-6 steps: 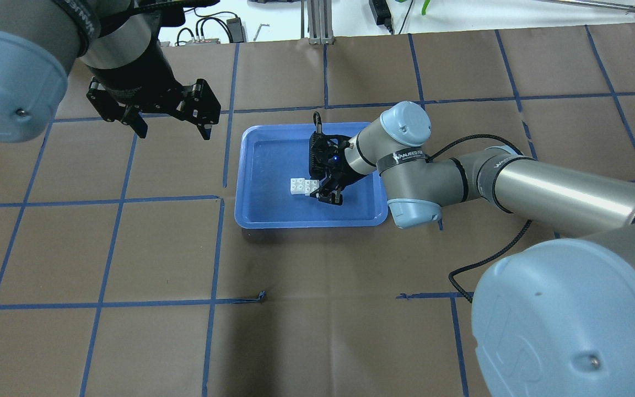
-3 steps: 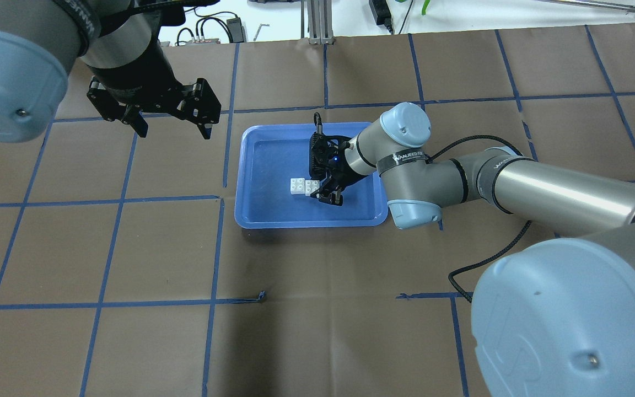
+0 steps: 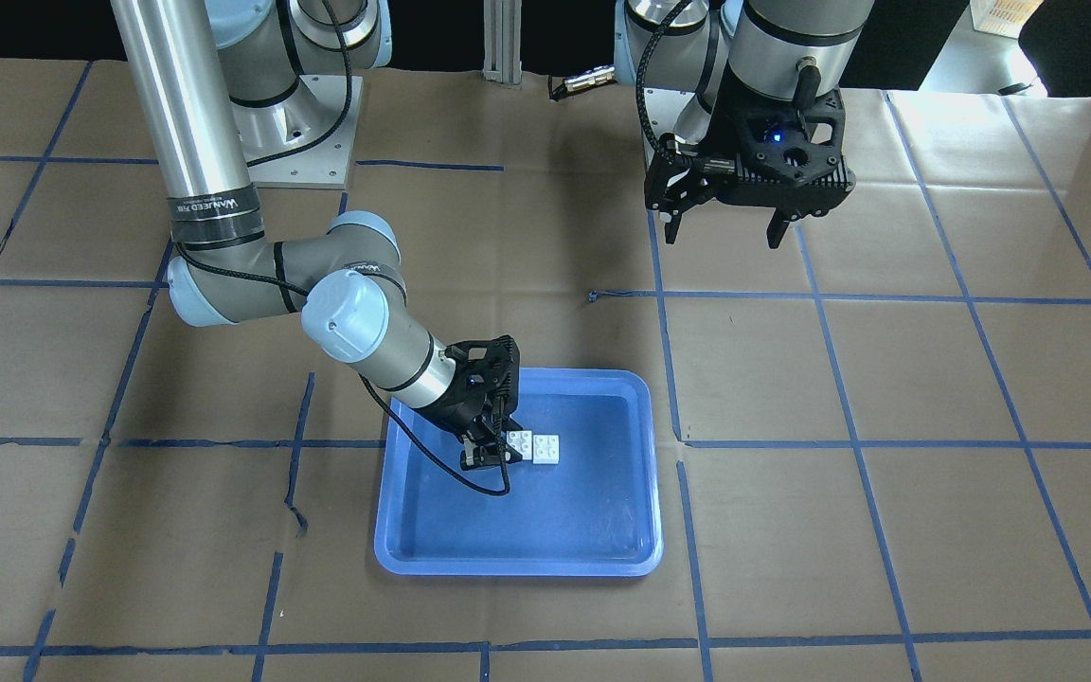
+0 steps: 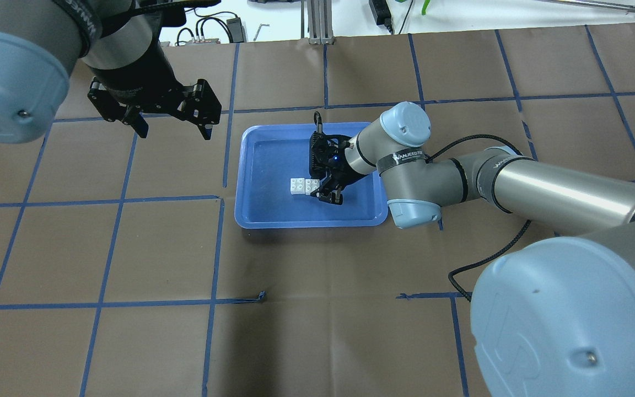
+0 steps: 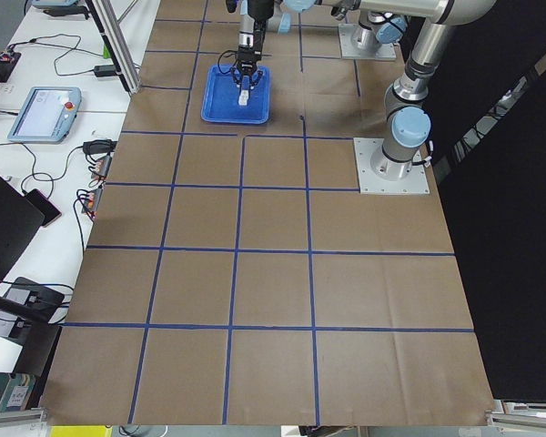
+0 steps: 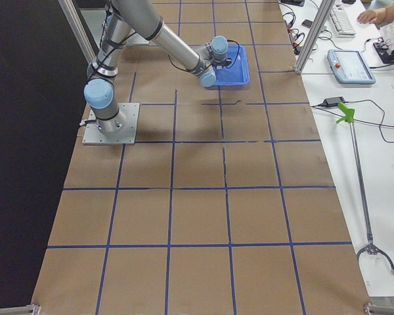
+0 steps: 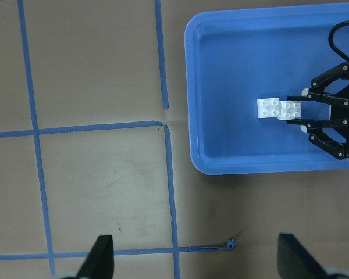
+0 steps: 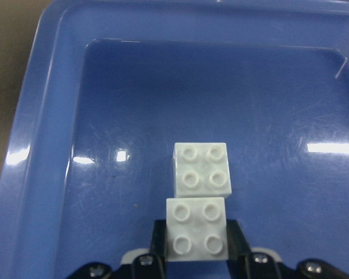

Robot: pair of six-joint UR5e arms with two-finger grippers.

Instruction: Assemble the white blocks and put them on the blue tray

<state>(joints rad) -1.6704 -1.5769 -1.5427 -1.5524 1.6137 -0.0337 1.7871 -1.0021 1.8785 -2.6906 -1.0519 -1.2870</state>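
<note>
Almost nothing has shifted over the last second; the left tool (image 4: 174,133), the right tool (image 7: 299,109), the white blocks (image 4: 302,186) and the blue tray (image 4: 273,160) lie where they did. The right arm reaches low across the tray from the robot's right, wrist bent down so that the tool is inside the rim; its two fingers (image 8: 235,232) press on opposite sides of the nearer block, so it is closed on that block. The second block lies touching the first on the side away from the tool, studs up, a little out of line with it; whether the two are joined or merely side by side I cannot tell. Both blocks are near the middle of the tray floor, a touch toward the robot's left half of it, and the floor shows faint scuffs and light glints in the right wrist view. The left tool hangs above the counter (image 4: 157,248), off the tray's far left corner and well apart from the blocks; its jaws are spread wide with nothing between them. Brown paper covers the counter, marked into squares by blue tape; the tray lies flat on it near a crossing of those lines.
</note>
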